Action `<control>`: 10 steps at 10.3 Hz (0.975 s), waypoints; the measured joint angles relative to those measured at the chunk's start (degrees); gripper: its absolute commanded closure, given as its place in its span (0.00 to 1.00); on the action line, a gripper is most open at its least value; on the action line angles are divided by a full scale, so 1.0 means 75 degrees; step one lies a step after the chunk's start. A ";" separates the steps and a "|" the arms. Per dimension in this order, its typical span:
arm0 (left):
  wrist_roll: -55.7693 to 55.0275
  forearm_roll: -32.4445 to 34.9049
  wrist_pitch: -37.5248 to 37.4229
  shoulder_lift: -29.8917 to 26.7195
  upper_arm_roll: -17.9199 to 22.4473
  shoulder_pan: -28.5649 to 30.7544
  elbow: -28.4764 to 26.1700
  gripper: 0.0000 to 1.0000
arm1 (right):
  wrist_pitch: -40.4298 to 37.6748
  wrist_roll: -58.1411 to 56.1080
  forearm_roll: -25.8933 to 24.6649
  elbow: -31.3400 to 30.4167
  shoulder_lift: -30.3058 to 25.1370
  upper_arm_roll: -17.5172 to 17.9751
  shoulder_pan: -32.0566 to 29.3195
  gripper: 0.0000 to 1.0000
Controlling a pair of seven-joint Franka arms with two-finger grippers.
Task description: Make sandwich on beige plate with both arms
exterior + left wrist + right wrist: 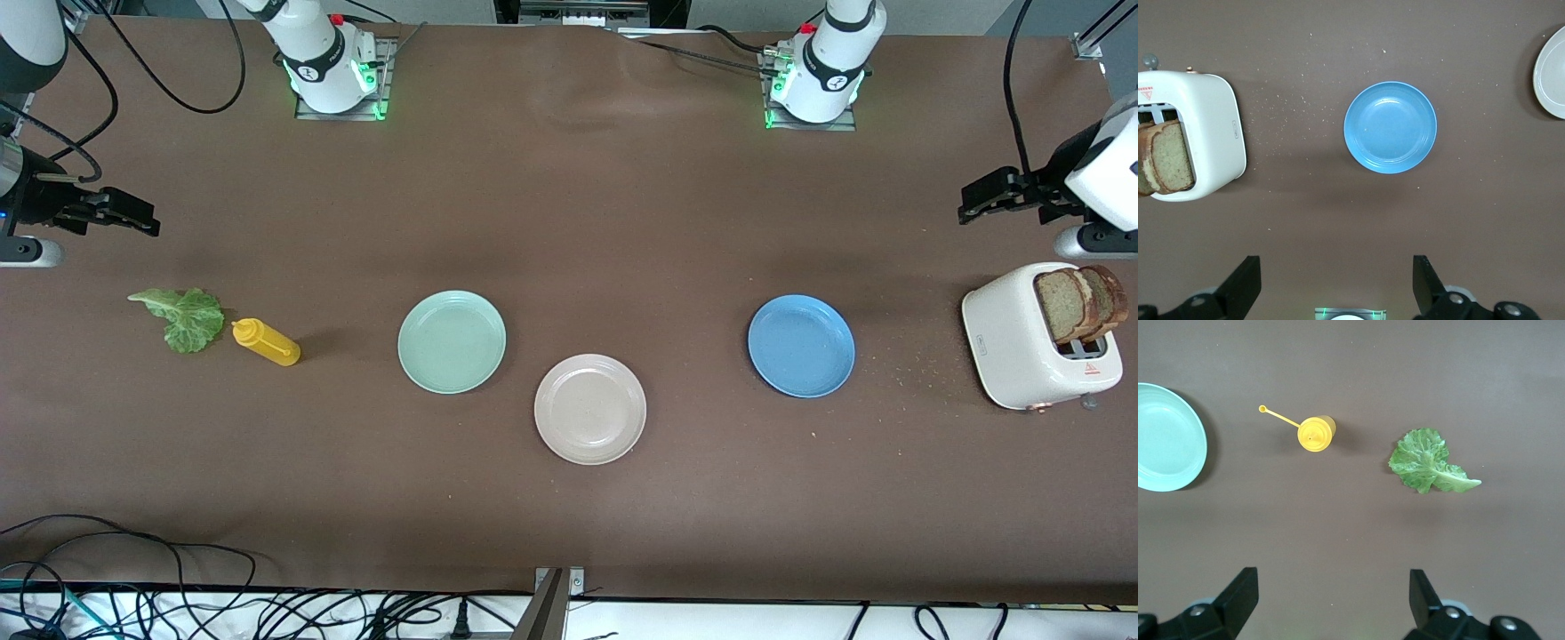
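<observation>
My left claw (973,203) hangs in the air over bare bench (569,222) at the left arm's end, above the white toaster (1022,342), fingers (1245,283) spread wide w/ nothing between them. My right claw (142,218) hangs over bare bench at the right arm's end, also spread wide & empty, fingers (1241,593) well apart in the right wrist view. Both arms are waiting. Beige plate (589,409) sits mid-bench, bare, nearest the front camera of the three plates. Mint-green plate (452,341) is just beside it toward the right arm's end, a bit farther from the camera; the two rims are close but apart. Blue plate (801,346) lies toward the left arm's end, well apart from the beige one, also bare. Two bread slices (1078,303) stand upright in the toaster's slots, tops sticking out. Crumbs are scattered on the bench between toaster & blue plate. Lettuce leaf (185,316) lies flat on the bench near the right arm's end, w/ a yellow squeeze bottle (265,342) just beside it, between leaf & mint-green plate; the bottle stands upright.
</observation>
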 measured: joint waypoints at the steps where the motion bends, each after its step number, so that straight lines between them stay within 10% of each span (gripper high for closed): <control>1: 0.0000 0.0000 0.0029 0.0055 0.0003 -0.0001 0.0000 0.00 | 0.0001 0.0000 0.0000 0.0001 0.0000 0.0000 0.0000 0.00; 10: 0.0001 0.0000 0.0206 0.0159 0.0101 0.0195 0.0034 0.00 | 0.0000 0.0000 0.0000 0.0001 0.0000 -0.0003 -0.0001 0.00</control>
